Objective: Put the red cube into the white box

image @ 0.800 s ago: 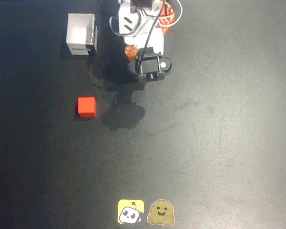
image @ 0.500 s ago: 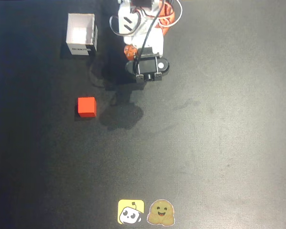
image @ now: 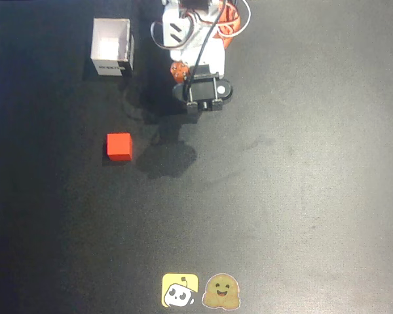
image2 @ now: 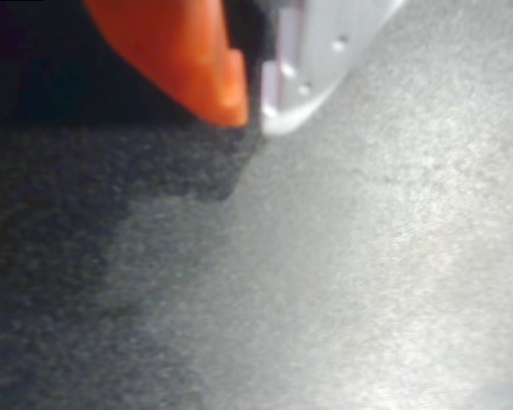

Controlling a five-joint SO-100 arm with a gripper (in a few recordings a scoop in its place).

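The red cube (image: 118, 146) lies on the black mat, left of centre in the overhead view. The white box (image: 111, 47) stands open-topped at the upper left, its dark label facing down the picture. My gripper (image: 198, 98) hangs under the arm's white and orange body at the top centre, right of both the cube and the box and apart from them. In the wrist view the orange finger and the white finger (image2: 312, 64) meet tip to tip, so the gripper (image2: 255, 115) is shut with nothing in it, above bare mat.
Two stickers, a yellow one (image: 179, 290) and a brown smiling one (image: 221, 291), lie at the mat's bottom edge. The arm's shadow (image: 167, 154) falls just right of the cube. Cables loop around the arm's base (image: 196, 26) at the top.
The gripper head has hardly moved. Cube and box have not moved.
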